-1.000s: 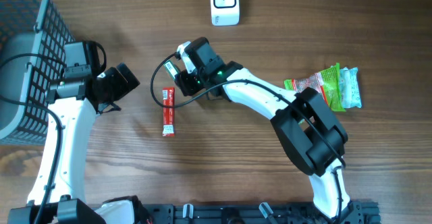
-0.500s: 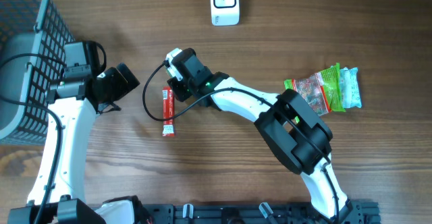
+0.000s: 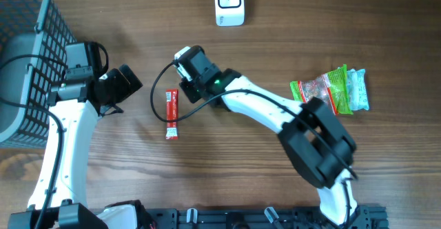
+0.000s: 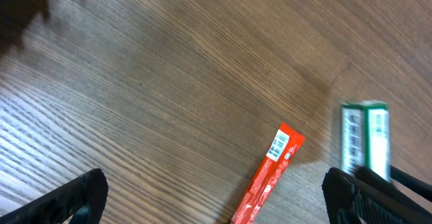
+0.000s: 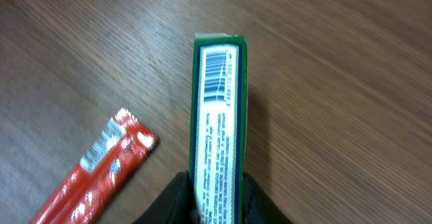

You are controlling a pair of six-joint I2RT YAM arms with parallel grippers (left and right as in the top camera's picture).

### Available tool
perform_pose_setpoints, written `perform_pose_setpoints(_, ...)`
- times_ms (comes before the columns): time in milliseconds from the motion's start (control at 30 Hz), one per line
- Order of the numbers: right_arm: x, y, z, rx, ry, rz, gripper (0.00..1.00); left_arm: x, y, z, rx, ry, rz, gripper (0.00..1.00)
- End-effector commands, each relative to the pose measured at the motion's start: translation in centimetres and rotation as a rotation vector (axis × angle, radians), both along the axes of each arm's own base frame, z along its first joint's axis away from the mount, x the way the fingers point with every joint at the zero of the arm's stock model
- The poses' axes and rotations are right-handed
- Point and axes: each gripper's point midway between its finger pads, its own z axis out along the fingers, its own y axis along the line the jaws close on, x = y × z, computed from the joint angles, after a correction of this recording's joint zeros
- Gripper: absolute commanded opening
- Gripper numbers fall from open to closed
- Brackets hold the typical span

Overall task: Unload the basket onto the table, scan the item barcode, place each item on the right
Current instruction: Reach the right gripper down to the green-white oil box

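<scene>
Box in hand, scan pending: the right gripper (image 5: 214, 198) is clamped on a green box (image 5: 217, 126), barcode showing at its far end, just beside a red packet (image 3: 171, 114) on the table; the left gripper (image 4: 214, 196) hangs wide open, empty; the white scanner (image 3: 229, 3) waits well apart. Half a second earlier the right wrist reached nearer the packet; it has since drawn back.

A box (image 5: 217, 116) edged in green, with a white barcode panel, is seen; the stick packet (image 3: 172, 114) is coloured red, the table (image 3: 227, 174) brown wood-grain.
</scene>
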Motion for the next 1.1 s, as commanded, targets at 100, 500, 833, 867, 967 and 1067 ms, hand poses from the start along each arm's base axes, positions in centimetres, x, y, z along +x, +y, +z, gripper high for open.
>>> perform_pose_setpoints(100, -0.7, -5.2, 5.9, -0.038, 0.019, -0.093, 0.24, 0.2, 0.4, 0.4, 0.018, -0.011, 0.002, 1.00)
perform_pose_setpoints(500, -3.9, -9.4, 1.9, -0.075, 0.258, -0.295, 0.24, 0.2, 0.4, 0.4, 0.018, -0.011, 0.002, 1.00)
perform_pose_setpoints(833, -4.3, -10.6, 0.5, -0.114, 0.258, -0.330, 0.29, 0.2, 0.4, 0.4, 0.018, -0.011, 0.002, 1.00)
perform_pose_setpoints(867, -4.3, -10.6, 0.5, -0.114, 0.257, -0.330, 0.32, 0.2, 0.4, 0.4, 0.018, -0.011, 0.002, 1.00)
perform_pose_setpoints(967, -4.3, -10.6, 0.5, -0.116, 0.257, -0.328, 0.55, 0.2, 0.4, 0.4, 0.018, -0.011, 0.002, 1.00)
perform_pose_setpoints(1067, -4.3, -10.7, 0.5, -0.119, 0.256, -0.329, 0.67, 0.2, 0.4, 0.4, 0.018, -0.011, 0.002, 1.00)
